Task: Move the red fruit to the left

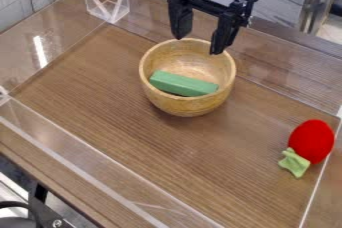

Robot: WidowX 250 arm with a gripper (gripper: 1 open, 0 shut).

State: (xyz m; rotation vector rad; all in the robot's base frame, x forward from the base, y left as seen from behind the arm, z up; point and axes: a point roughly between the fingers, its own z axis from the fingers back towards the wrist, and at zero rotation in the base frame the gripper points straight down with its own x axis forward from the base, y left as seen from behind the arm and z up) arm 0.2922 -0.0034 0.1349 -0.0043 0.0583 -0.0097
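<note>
The red fruit [311, 139] is small, rounded and bright red, with a light green leafy top [295, 162]. It lies on the wooden table near the right edge. My gripper [199, 37] hangs open above the far rim of the wooden bowl [189, 76], its two dark fingers spread apart with nothing between them. It is far to the left of and behind the fruit. A flat green block [183, 83] rests inside the bowl.
Clear acrylic walls [64, 34] border the table on all sides. A small clear stand [107, 5] sits at the back left. A table leg [315, 12] shows at the far right behind the wall.
</note>
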